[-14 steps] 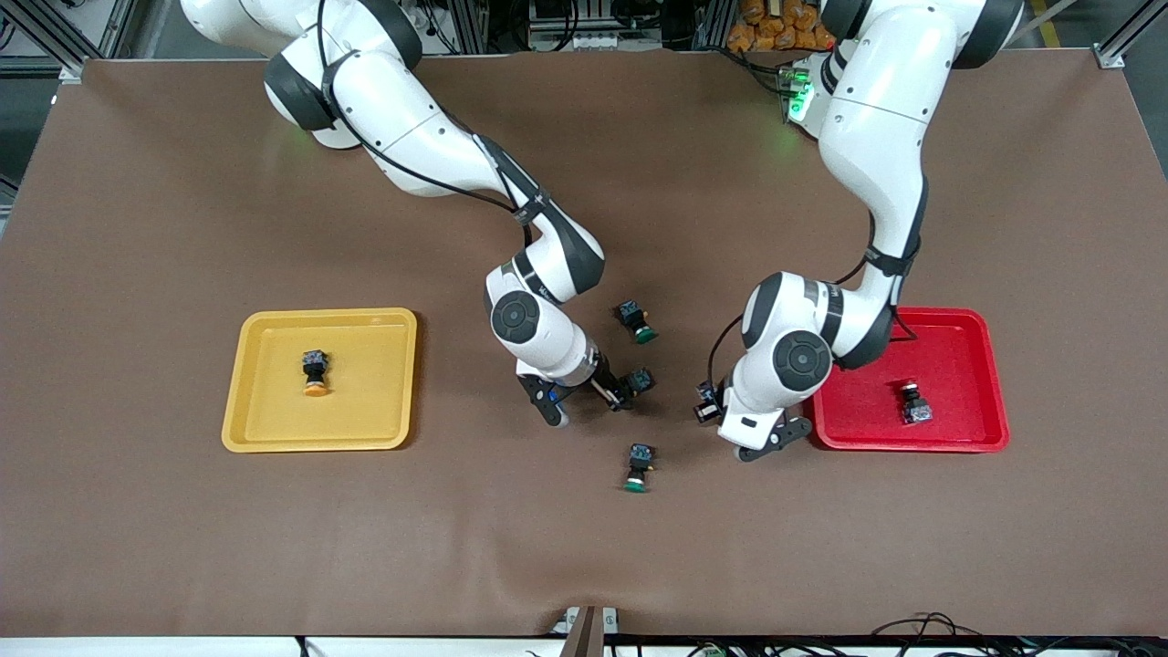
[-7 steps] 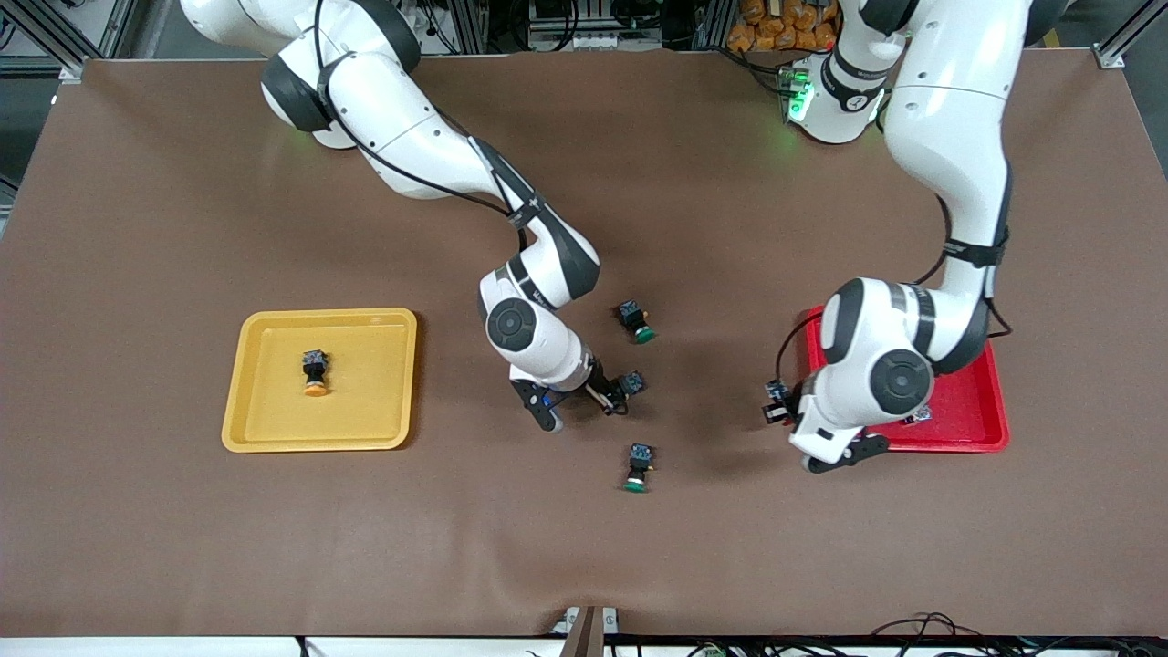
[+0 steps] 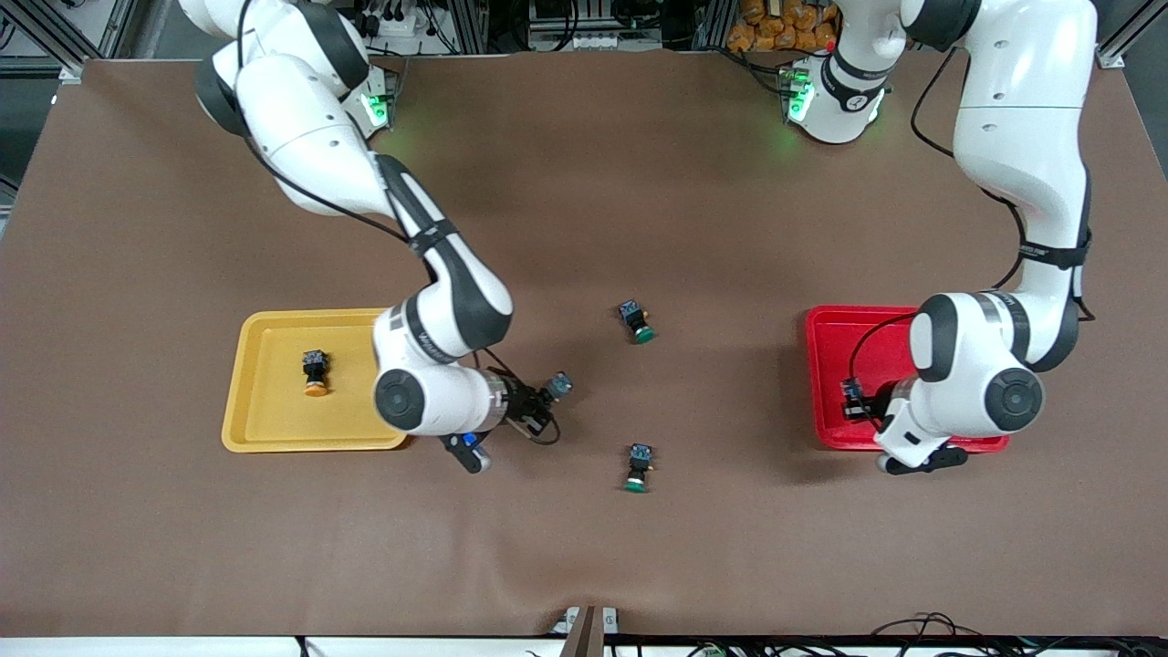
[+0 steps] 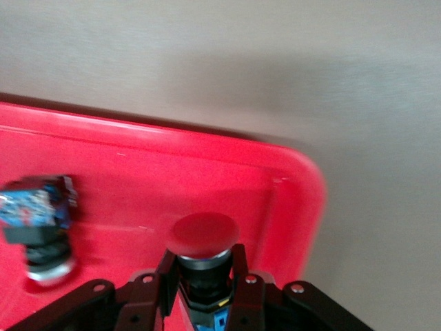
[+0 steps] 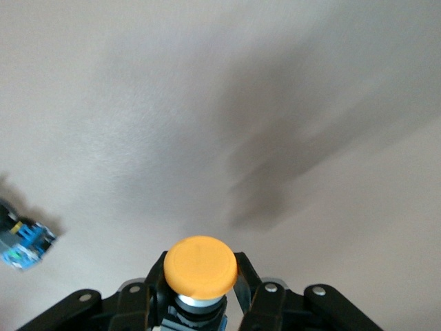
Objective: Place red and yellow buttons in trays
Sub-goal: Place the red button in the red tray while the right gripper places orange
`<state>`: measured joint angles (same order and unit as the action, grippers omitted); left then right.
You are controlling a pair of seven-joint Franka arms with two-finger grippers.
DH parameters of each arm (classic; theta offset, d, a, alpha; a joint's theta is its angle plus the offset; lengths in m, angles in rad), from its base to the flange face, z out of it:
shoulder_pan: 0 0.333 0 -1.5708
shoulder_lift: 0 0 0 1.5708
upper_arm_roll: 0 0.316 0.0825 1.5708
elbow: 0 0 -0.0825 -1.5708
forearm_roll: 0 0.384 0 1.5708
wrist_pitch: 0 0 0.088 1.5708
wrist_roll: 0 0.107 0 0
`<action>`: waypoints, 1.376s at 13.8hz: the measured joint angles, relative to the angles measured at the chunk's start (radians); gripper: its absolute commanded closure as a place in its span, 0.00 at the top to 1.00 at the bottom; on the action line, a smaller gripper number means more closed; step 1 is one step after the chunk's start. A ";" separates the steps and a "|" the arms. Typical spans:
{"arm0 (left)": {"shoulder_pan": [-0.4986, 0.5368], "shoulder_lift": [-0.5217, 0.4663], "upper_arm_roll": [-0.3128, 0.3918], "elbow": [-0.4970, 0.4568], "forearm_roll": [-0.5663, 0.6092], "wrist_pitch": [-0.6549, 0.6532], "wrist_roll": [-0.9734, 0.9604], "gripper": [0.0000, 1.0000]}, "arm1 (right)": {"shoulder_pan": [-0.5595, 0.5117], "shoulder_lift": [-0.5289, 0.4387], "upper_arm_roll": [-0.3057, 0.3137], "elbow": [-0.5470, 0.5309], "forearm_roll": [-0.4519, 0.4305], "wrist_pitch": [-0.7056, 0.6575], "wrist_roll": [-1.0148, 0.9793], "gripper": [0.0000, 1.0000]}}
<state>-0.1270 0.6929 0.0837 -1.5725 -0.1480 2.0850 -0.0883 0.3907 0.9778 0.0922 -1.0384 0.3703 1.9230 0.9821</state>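
My left gripper is shut on a red button and holds it over the red tray, near the tray's corner. A second button lies in that tray; my left arm hides it in the front view. My right gripper is shut on a yellow button, over bare table beside the yellow tray. A yellow button lies in the yellow tray.
Two green-capped buttons lie mid-table: one farther from the front camera, one nearer. A button's blue-grey block shows at the edge of the right wrist view.
My right arm has carried the yellow button from mid-table toward the yellow tray. My left arm has carried the red button from beside the red tray to over it.
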 measured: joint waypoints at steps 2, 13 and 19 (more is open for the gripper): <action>0.030 0.000 0.000 -0.026 0.000 0.028 0.056 0.24 | -0.039 -0.015 0.000 0.000 -0.001 -0.090 -0.151 0.00; 0.035 -0.043 -0.011 -0.035 0.000 0.062 0.070 1.00 | -0.214 -0.058 0.000 -0.066 -0.162 -0.298 -0.652 0.00; 0.023 -0.248 -0.018 0.010 0.000 -0.129 0.066 1.00 | -0.297 -0.111 -0.001 -0.263 -0.170 -0.133 -0.928 0.00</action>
<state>-0.1043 0.4446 0.0659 -1.5621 -0.1480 1.9557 -0.0218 0.0932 0.8671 0.0913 -1.3017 0.2007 1.7903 0.0542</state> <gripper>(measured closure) 0.000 0.595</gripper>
